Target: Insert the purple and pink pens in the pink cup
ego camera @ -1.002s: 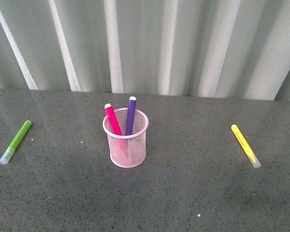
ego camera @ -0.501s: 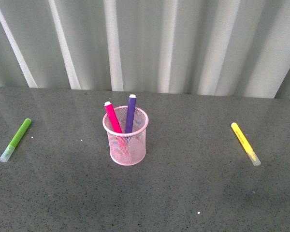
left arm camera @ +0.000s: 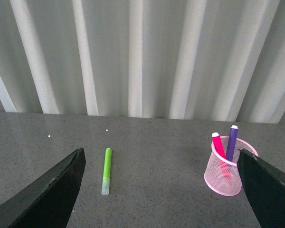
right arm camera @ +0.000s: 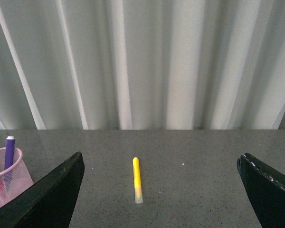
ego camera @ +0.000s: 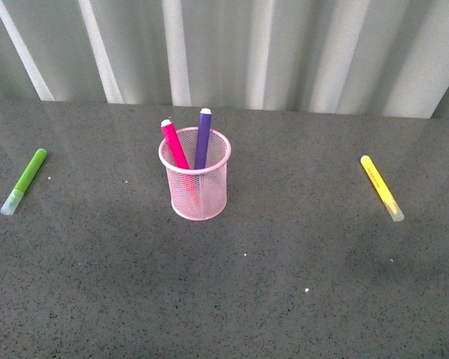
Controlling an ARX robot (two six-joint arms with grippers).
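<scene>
The pink cup [ego camera: 199, 196] stands upright on the grey table in the front view. Both pens stand inside it, leaning on the rim: the pink pen [ego camera: 174, 144] to the left and the purple pen [ego camera: 202, 138] to the right, ends sticking out above the mesh. The left wrist view shows the cup [left arm camera: 223, 178] with both pens, beside one finger. My left gripper [left arm camera: 164, 190] is open and holds nothing. My right gripper [right arm camera: 161, 190] is open too, with the cup [right arm camera: 4, 183] at the frame's edge. Neither arm shows in the front view.
A lime-green marker [ego camera: 24, 181] lies flat at the table's left, also seen between my left fingers [left arm camera: 106, 171]. A yellow marker [ego camera: 382, 188] lies at the right, and between my right fingers [right arm camera: 137, 179]. A corrugated grey-white wall [ego camera: 284, 52] backs the table.
The front view has shifted: cup and both markers sit higher in the frame now, with more table in front. Pens stay in the cup.
</scene>
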